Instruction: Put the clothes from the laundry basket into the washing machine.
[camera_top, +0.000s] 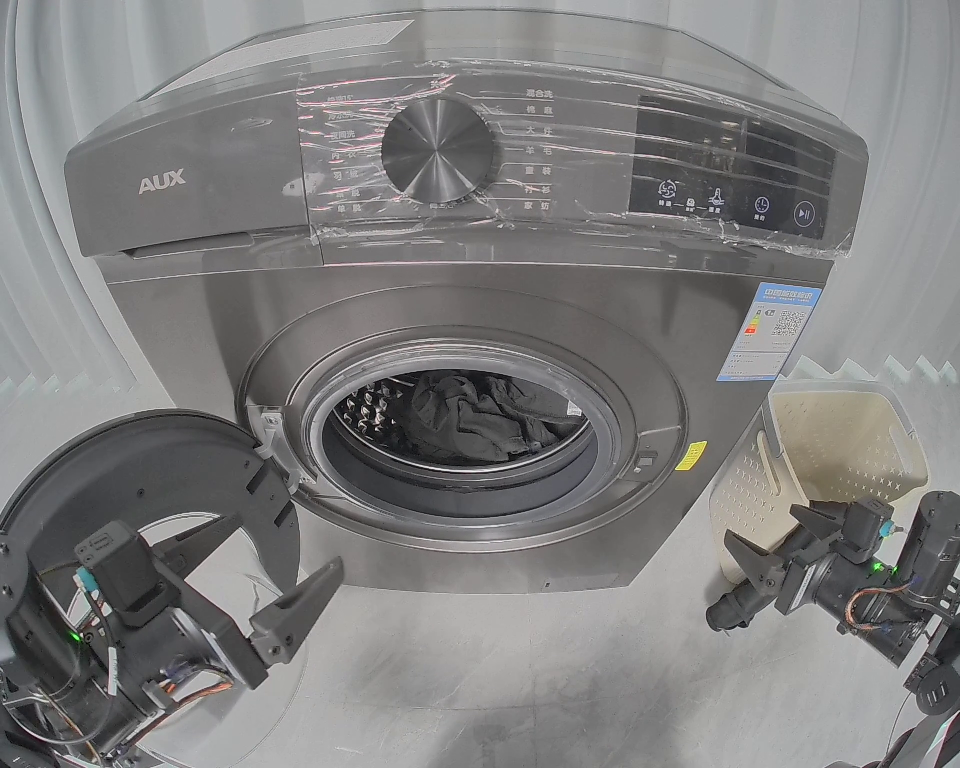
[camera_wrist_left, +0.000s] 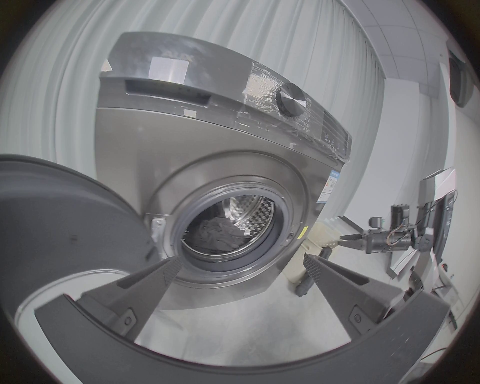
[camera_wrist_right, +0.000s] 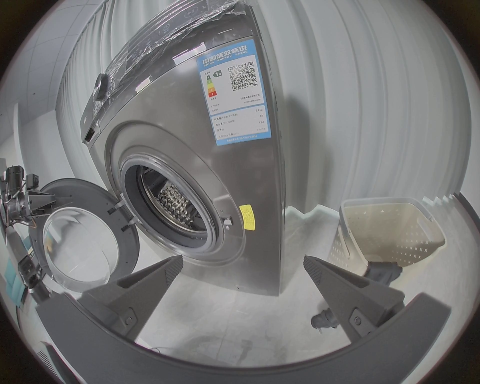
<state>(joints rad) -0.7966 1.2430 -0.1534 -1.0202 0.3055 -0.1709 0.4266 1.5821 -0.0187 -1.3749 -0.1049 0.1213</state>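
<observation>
The grey washing machine (camera_top: 450, 300) stands in front with its round door (camera_top: 130, 480) swung open to the left. Dark clothes (camera_top: 470, 415) lie inside the drum (camera_wrist_left: 220, 232). The cream laundry basket (camera_top: 850, 440) stands on the floor at the machine's right side; a dark garment (camera_wrist_right: 382, 272) hangs over its near rim. My left gripper (camera_top: 290, 541) hangs open and holds nothing, low in front of the open door. My right gripper (camera_top: 762, 525) is open with nothing in it, just in front of the basket's near rim (camera_wrist_right: 390, 202).
The dark garment's end (camera_top: 725, 610) lies on the pale floor beside the basket. White curtains hang behind the machine. Bare floor (camera_top: 520, 660) stretches between the two arms in front of the machine.
</observation>
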